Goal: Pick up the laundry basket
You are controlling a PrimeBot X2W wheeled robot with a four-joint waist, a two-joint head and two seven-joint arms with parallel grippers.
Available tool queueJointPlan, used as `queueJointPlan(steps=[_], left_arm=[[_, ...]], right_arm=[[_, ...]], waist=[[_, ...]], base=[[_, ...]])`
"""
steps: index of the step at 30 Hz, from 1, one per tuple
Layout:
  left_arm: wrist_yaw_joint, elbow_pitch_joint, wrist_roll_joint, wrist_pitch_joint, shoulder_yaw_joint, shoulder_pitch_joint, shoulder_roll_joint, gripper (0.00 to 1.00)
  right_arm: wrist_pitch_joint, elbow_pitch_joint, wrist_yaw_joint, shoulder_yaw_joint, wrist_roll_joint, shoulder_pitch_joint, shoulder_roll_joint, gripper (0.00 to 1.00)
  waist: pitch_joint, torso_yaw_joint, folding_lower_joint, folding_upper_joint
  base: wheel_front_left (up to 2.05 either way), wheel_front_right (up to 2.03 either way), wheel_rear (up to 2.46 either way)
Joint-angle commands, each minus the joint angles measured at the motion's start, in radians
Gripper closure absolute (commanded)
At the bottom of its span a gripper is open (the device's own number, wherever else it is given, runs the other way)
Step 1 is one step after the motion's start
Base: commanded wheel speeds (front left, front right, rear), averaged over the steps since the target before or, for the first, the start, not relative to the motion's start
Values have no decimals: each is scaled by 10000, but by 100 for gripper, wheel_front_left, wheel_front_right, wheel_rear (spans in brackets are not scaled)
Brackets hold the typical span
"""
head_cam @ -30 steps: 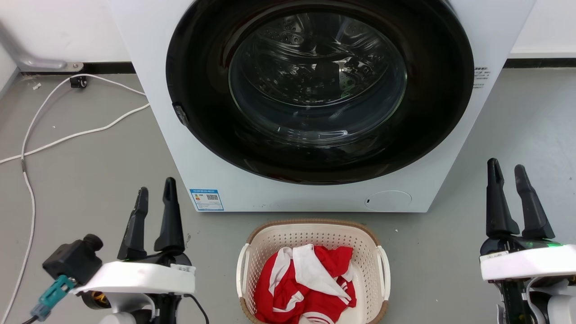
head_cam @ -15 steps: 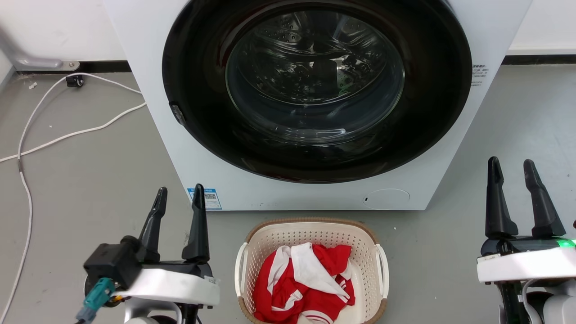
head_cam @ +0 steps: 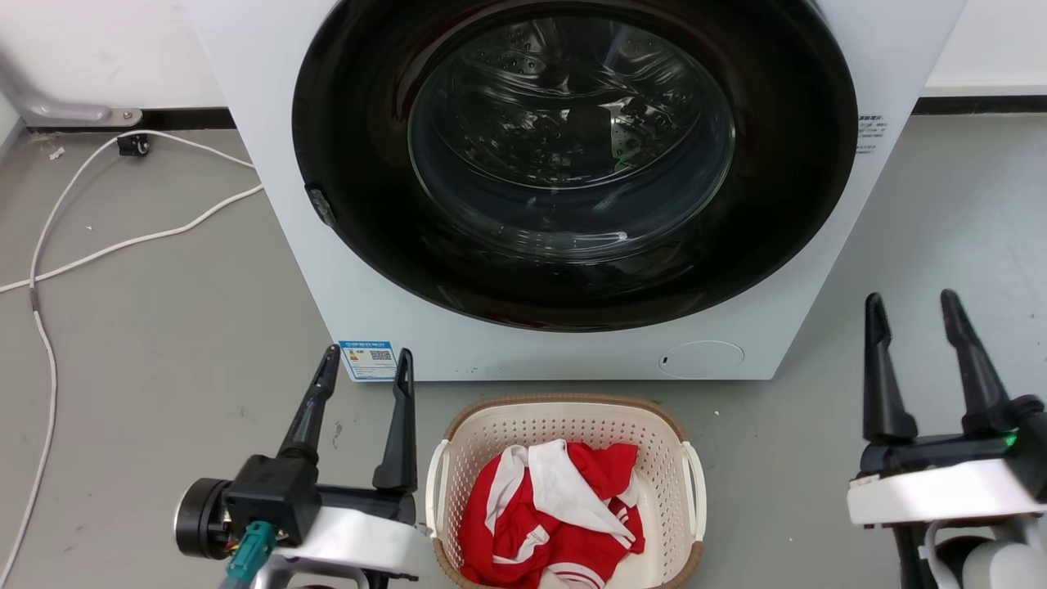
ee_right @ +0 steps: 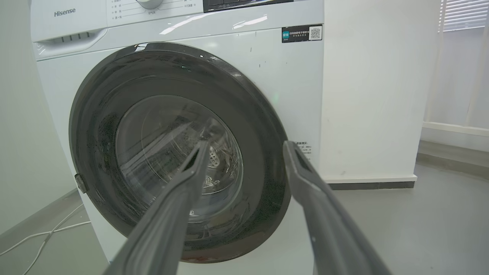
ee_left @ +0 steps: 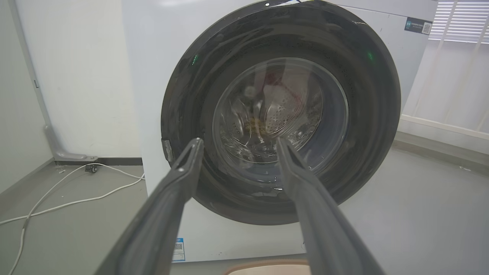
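Just beside the spread, empty left hand (head_cam: pixel 368 352) sits the laundry basket (head_cam: pixel 572 425), apparently untouched.

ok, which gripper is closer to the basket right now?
The left gripper: it sits right beside the left handle of the laundry basket. The right gripper stands well off, with floor between.

White wrist shells (head_cam: pixel 941 491), long dark tapered jaws (teal plug (head_cam: pixel 255 546), left).
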Motion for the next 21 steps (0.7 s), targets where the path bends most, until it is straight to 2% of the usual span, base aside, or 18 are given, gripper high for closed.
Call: queueJointPlan(steps=[1,8,13,17,21], left_arm=[[48,-25,173,-98,-132,-177,109,0],[-361,307,436,-240,-541,-137,124,0],[-517,143,402,-347,-248,75,-189,0],[-1086,179,249,-424,263,327,-588,0],[-1895,556,248,-501,851,635,-1002,0]], right_arm=[[-93,5,18,90,-350,73,-37,0],[-254,67,17,388,-1737,118,-37,0],[-363,-56,9,400,-1937,196,-38,0],[-437,141,9,575,-1598,327,-32,0],[-512,756,9,502,-874,468,-37,0]], waist=[[-8,3,0,0],[-12,-1,0,0],[19,-5,0,0],[29,4,0,0],[14,2,0,0]], base=[[0,0,0],[0,0,0],[0,0,0],[0,0,0],[0,0,0]])
